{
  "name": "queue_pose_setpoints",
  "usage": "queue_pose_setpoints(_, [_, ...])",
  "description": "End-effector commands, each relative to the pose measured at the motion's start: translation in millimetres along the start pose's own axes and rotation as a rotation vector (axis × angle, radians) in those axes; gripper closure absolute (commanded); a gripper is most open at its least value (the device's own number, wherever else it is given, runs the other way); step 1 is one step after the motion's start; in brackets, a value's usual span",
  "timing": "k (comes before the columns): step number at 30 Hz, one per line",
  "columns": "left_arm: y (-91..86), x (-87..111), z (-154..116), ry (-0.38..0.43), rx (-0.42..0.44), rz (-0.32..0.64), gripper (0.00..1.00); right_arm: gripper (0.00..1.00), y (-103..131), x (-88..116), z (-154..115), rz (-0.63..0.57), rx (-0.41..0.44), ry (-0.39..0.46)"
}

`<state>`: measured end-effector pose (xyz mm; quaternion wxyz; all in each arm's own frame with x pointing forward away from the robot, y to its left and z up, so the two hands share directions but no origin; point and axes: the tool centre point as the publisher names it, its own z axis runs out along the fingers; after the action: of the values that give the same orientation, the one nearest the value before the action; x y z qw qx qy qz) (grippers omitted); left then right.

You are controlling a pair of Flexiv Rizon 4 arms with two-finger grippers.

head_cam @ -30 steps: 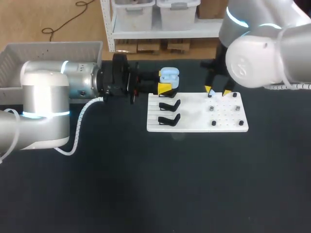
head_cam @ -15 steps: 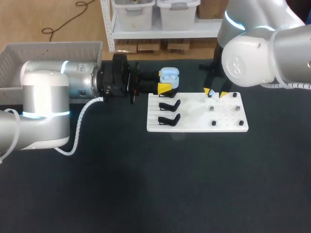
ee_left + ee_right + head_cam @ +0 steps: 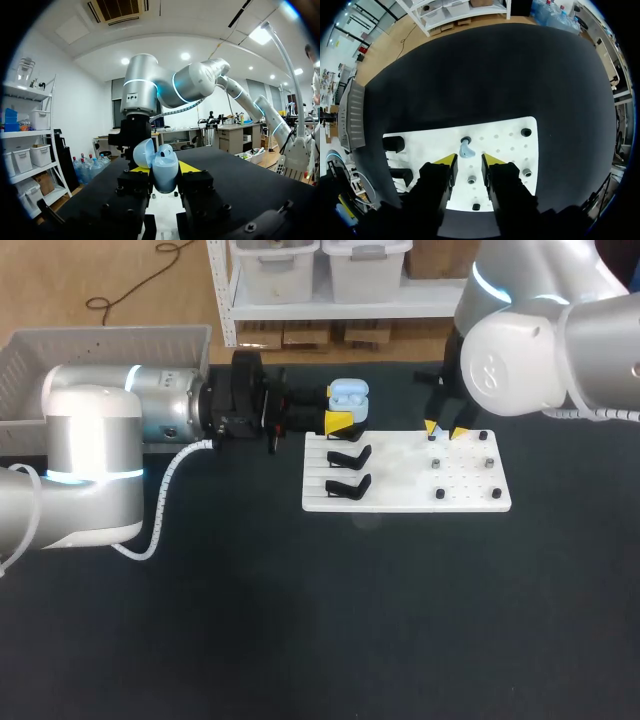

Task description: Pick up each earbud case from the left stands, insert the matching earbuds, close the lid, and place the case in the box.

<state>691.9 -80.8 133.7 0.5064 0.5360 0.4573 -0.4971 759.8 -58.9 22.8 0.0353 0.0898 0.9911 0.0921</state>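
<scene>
Nearest, on the dark table (image 3: 300,620): a white board (image 3: 400,500), three black stands (image 3: 347,484) along its left side, small dark pegs (image 3: 440,494) on its right. At the board's far edge, the right gripper (image 3: 445,429), fingers parted, tips either side of a pale blue earbud (image 3: 465,149) upright on a peg, a sliver of gap each way; earbud barely discernible from overhead. Farther left, the left gripper (image 3: 164,176), clamped on the light blue earbud case (image 3: 348,395), lid swung open, held above the table; contents unreadable. Farthest: grey box (image 3: 110,335), partly hidden behind the left arm (image 3: 90,450).
</scene>
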Motion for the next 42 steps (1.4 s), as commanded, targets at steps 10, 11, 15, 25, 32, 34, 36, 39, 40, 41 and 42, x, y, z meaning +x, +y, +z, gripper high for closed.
queue_pose_setpoints(10, [-0.2, 0.1, 0, 0.001, -0.001, 0.000, 1.00, 0.74, 1, -4, 8, -0.001, -0.005, 0.006])
queue_pose_setpoints(11, [-0.2, 0.1, 0, 0.001, -0.001, 0.000, 1.00, 0.74, 1, -4, 9, 0.000, -0.005, 0.006])
queue_pose_setpoints(15, [-0.2, 0.1, 0, 0.001, -0.001, 0.000, 1.00, 0.74, 1, -5, 11, 0.002, -0.007, 0.008])
queue_pose_setpoints(25, [-0.2, 0.1, 0, 0.001, -0.001, 0.000, 1.00, 0.76, 3, -6, 12, 0.005, -0.006, 0.009])
queue_pose_setpoints(32, [-0.2, 0.1, 0, 0.001, -0.001, 0.000, 1.00, 1.00, 3, -7, 13, 0.009, 0.001, 0.010])
queue_pose_setpoints(34, [-0.2, 0.1, 0, 0.001, -0.001, 0.000, 1.00, 1.00, 3, -7, 13, 0.010, 0.002, 0.010])
queue_pose_setpoints(36, [-0.2, 0.1, 0, 0.001, -0.001, 0.000, 1.00, 1.00, 2, -6, 12, 0.010, 0.004, 0.009])
queue_pose_setpoints(39, [-0.2, 0.1, 0, 0.001, -0.001, 0.000, 1.00, 1.00, 3, -4, 7, 0.009, 0.006, 0.004])
queue_pose_setpoints(40, [-0.2, 0.1, 0, 0.001, -0.001, 0.000, 1.00, 1.00, 3, -2, 5, 0.007, 0.008, 0.001])
queue_pose_setpoints(41, [-0.2, 0.1, 0, 0.001, -0.001, 0.000, 1.00, 1.00, 3, -1, 2, 0.006, 0.013, -0.005])
queue_pose_setpoints(42, [-0.2, 0.1, 0, 0.001, -0.001, 0.000, 1.00, 1.00, 4, 1, -1, 0.003, 0.021, -0.011])
